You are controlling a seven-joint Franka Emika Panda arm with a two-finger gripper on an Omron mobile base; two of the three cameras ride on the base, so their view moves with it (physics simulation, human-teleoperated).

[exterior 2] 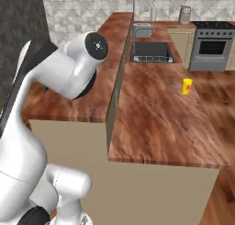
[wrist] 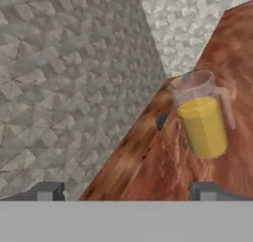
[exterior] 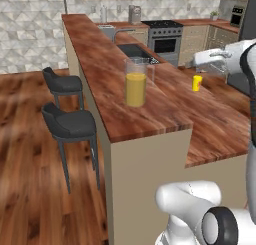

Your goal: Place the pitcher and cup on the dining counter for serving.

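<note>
- Looking over the arm from the base, I see the dining counter (exterior: 110, 69) as the biggest thing here: a long, narrow strip of reddish-brown wood running away from me, raised above a beige panel wall.
- Beside it, one step lower, lies the broader worktop (exterior 2: 160, 114), with a dark sink (exterior 2: 151, 52) set into its far end.
- Beyond the sink stands a steel oven (exterior: 165, 39), against the back row of pale cabinets.
- Two dark stools (exterior: 70, 124) stand on the wood floor on the outer side of the dining counter, one behind the other.
- The pitcher (exterior: 136, 82) stands upright on the dining counter, about midway across its width; its lower body is orange-yellow and its rim is clear.
- In the hand view the pitcher appears tilted because the camera is rolled, with its handle to the right.
- The gripper (wrist: 126, 191) hangs back from the pitcher with its jaws spread wide; nothing is between them, and the two finger tips (wrist: 48, 190) sit far apart at the bottom of the hand view.
- The cup (exterior: 197, 83), small and bright yellow with a red patch, stands upright on the lower worktop, well apart from the pitcher.
</note>
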